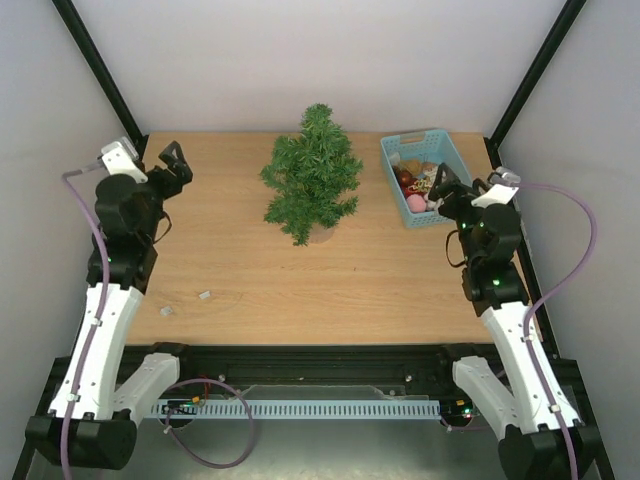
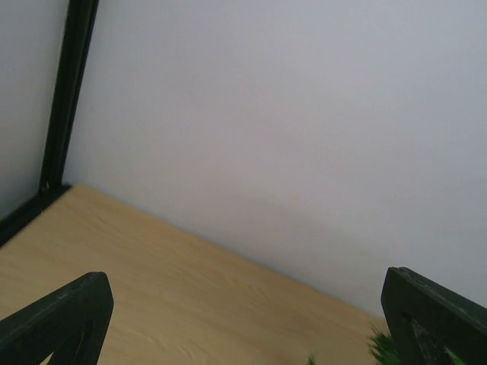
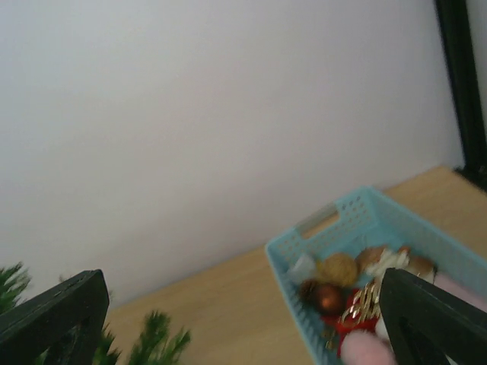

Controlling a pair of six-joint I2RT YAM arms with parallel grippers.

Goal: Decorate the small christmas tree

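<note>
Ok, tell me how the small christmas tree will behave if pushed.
The small christmas tree probably tips easily: its bushy crown is far wider than its tan base. The needle branches likely flex when squeezed. It looks light, so it may slide.

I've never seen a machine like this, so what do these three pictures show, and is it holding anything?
It's a robot with two arms mounted at the front of a wooden table. One picture looks down from above. The other two come from cameras on each wrist; the dark shapes at their bottom corners are its fingers. On the table stand a small christmas tree and a light-blue basket of ornaments. The left tool and right tool are both open and hold nothing.
</note>
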